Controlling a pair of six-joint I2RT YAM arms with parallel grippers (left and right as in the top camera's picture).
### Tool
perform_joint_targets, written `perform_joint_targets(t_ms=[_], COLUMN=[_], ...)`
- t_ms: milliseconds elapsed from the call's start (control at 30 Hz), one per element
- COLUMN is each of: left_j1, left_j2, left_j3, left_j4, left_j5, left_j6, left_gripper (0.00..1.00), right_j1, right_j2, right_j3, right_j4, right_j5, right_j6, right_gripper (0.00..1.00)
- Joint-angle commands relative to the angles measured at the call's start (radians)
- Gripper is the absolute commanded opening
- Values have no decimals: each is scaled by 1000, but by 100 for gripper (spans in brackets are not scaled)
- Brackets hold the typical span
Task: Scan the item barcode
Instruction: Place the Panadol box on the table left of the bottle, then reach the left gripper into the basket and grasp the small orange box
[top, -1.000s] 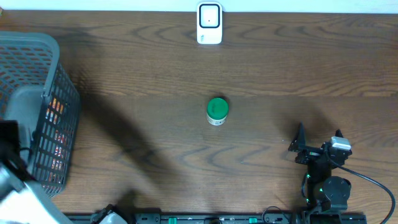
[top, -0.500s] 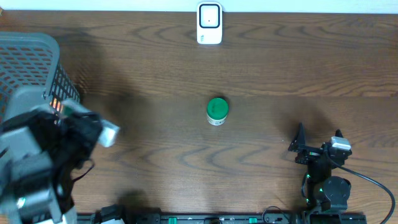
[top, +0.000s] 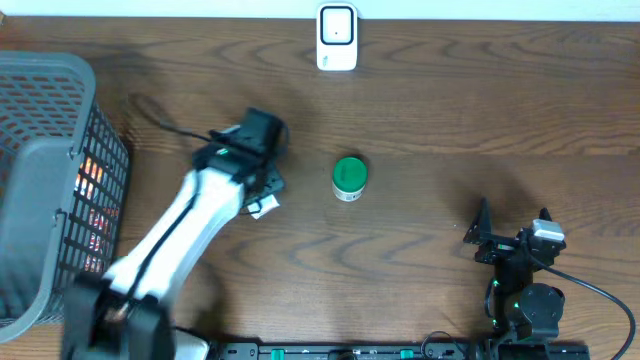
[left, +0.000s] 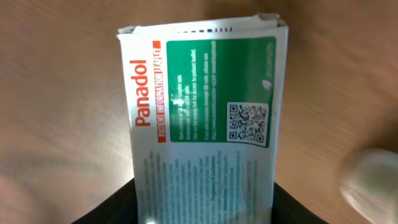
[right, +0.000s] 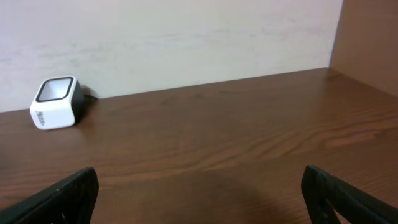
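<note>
left pincer (top: 262, 196) gripping white-and-green Panadol cardboard box (left: 205, 124), QR code (left: 247, 122) only shows on wrist cam, overhead just catches a corner, right pincer (top: 513, 222) gaping wide at 5 o'clock

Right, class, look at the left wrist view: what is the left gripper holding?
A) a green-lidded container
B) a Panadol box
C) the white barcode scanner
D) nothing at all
B: the left wrist view shows the Panadol box sitting between the dark fingers of the left gripper, while the green-lidded container and the white barcode scanner stand apart on the table.
</note>
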Motion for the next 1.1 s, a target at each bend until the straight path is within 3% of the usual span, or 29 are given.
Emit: perform_joint_targets(t_ms=[0,233,267,367,400,633,800,933,1067], left_j1=[-35,-96,-107,-130,-128,-34,163,435,742], left_j2=[177,348,355,344,323,30,-189,-277,-258], left_j3=[-8,-8,-7,3,27,344,605,720,735], left_j4=[81,264,274,257,201,-258,-380,-396,-437], left_j5=[-70,73,76,65,48,-130,-135,-129,-53], left_j6=[-5,-5,-5,41,52,100,101,101,121], left_gripper=[52,53,57,92,96,98,98,98,98], right_j1=[-4,-4,-4,-4,-4,-4,-4,-4,-4], right_j2=[-5,-5,-5,-5,-5,-5,-5,-5,-5], right_j3=[-3,-3,-3,-3,-3,-3,-3,-3,-3], right_j4=[-2,-2,-2,-2,-2,-2,-2,-2,-2], right_j5=[-4,-4,-4,-4,-4,-4,-4,-4,-4], right_j6=[-14,-14,-14,-14,-14,-14,-14,-14,-14], right_gripper=[99,99,99,99,99,99,99,99,99])
